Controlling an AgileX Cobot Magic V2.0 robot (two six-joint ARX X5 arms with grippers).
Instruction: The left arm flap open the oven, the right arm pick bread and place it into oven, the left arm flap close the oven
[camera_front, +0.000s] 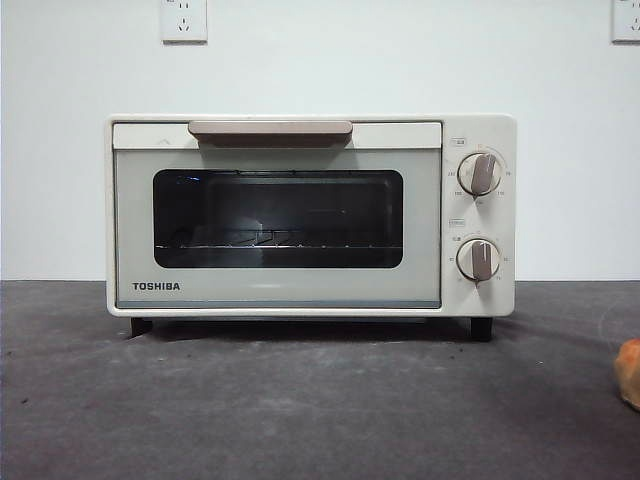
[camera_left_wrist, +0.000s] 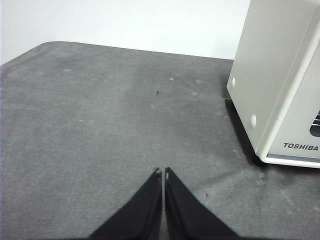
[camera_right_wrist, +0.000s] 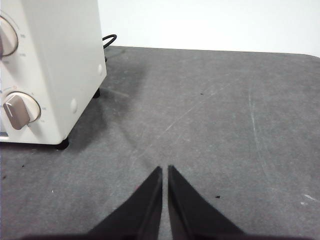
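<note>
The cream-white TOSHIBA oven (camera_front: 310, 215) stands in the middle of the dark grey table with its door shut, beige bar handle (camera_front: 270, 129) at the top and two beige knobs (camera_front: 480, 174) on the right. Its side shows in the left wrist view (camera_left_wrist: 280, 75) and in the right wrist view (camera_right_wrist: 55, 60). The bread (camera_front: 629, 372) shows only as an orange edge at the far right of the front view. My left gripper (camera_left_wrist: 162, 173) is shut and empty over bare table left of the oven. My right gripper (camera_right_wrist: 164, 169) is shut and empty right of the oven.
A black power cord (camera_right_wrist: 109, 40) runs behind the oven. The grey table mat (camera_front: 300, 410) stretches in front of the oven. A white wall with two sockets (camera_front: 184, 20) stands behind.
</note>
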